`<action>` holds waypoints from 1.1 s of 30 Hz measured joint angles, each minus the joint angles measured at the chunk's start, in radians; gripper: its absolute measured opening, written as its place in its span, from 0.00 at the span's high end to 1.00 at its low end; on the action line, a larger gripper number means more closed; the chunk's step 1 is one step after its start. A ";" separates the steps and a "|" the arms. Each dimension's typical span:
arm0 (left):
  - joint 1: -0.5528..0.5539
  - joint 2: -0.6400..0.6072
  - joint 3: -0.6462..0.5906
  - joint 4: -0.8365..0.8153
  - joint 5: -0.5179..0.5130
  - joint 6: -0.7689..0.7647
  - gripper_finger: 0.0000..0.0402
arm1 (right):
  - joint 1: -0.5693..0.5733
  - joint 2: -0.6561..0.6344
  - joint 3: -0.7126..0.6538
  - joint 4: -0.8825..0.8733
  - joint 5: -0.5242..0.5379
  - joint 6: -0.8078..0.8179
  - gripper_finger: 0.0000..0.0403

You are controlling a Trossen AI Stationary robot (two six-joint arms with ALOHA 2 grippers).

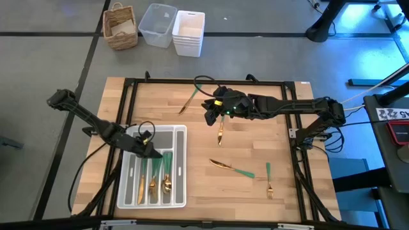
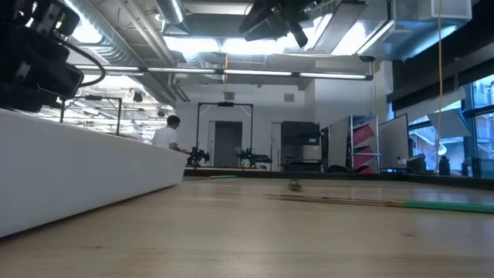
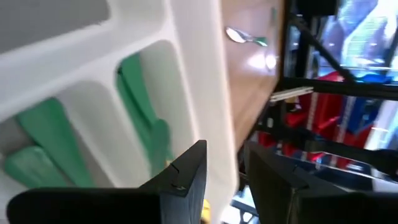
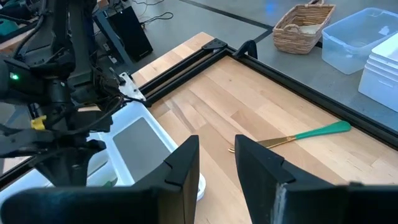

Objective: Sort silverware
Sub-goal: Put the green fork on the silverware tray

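Note:
The white tray [image 1: 179,137] lies at the table's near left, with green-handled silverware [image 1: 160,172] lying lengthwise in its compartments. My left gripper [image 1: 153,152] hovers open over the tray's far part, above green handles [image 3: 143,112]. My right gripper [image 1: 211,115] hangs open high over the table's middle, nothing between its fingers [image 4: 186,165]. Loose on the wood lie a fork [image 1: 190,99] at the far side, a gold piece [image 1: 220,131] below the right gripper, a knife [image 1: 231,167] and a small fork [image 1: 269,181] toward the near right.
A black frame [image 1: 128,86] runs around the tabletop. Beyond the far edge stand a wicker basket [image 1: 120,27], a clear bin [image 1: 158,24] and stacked white bins [image 1: 189,33]. Bare wood lies between the tray and the knife. A person [image 2: 165,133] shows far off in the room.

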 joint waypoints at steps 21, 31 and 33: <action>0.000 -0.041 0.027 -0.042 0.103 0.044 0.75 | 0.000 0.000 0.000 0.001 -0.001 -0.012 0.74; 0.001 -0.150 0.116 0.155 -0.135 0.412 0.75 | 0.027 0.000 0.000 -0.053 -0.417 -0.009 0.74; 0.001 -0.149 0.117 0.180 -0.179 0.529 0.75 | 0.056 0.000 0.000 -0.128 -0.417 0.019 0.74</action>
